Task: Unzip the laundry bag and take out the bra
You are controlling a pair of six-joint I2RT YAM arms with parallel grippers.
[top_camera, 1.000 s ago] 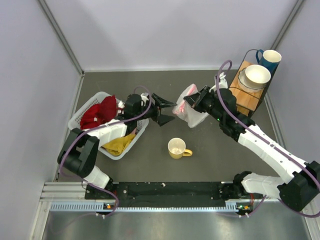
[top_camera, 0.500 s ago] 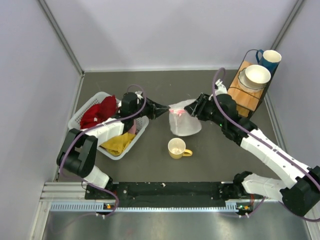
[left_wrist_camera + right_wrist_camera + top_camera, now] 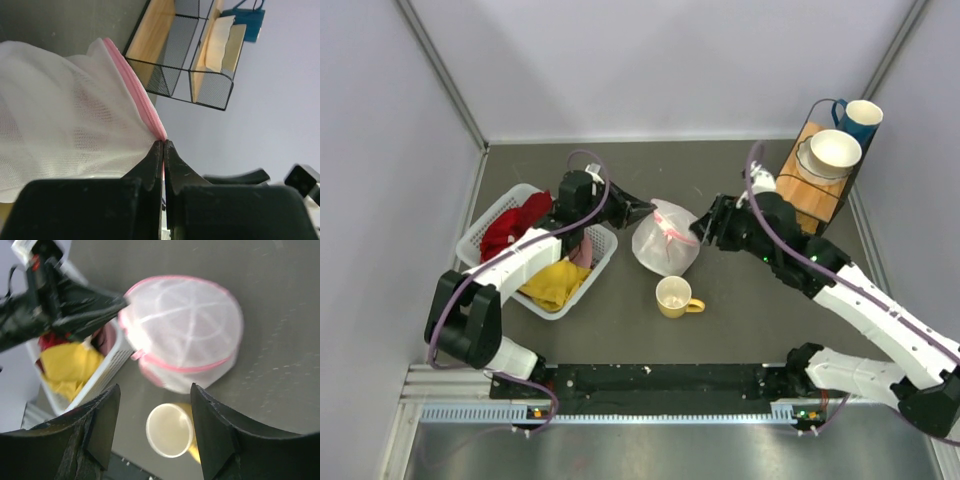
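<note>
The laundry bag [image 3: 665, 238], a white mesh dome with pink zipper trim, hangs just left of the table's middle. My left gripper [image 3: 642, 210] is shut on the pink trim at the bag's upper left edge. In the left wrist view the left gripper [image 3: 164, 142] pinches the trim, and the laundry bag [image 3: 60, 125] spreads out to the left. My right gripper [image 3: 700, 232] stands open just right of the bag, apart from it. The right wrist view shows the right gripper [image 3: 155, 387] open with the laundry bag [image 3: 185, 335] beyond it. The bra is hidden; only faint white bands show through the mesh.
A yellow mug [image 3: 674, 296] stands upright just in front of the bag. A white slatted basket [image 3: 470, 232] with red and yellow clothes sits at the left, under my left arm. A wooden rack [image 3: 810, 190] at the back right carries a bowl [image 3: 833, 150] and a blue mug [image 3: 860, 118].
My left gripper closed on the bag's pink trim. My right gripper opened and let go of the bag. The bag moved left and swung down toward the mug.
</note>
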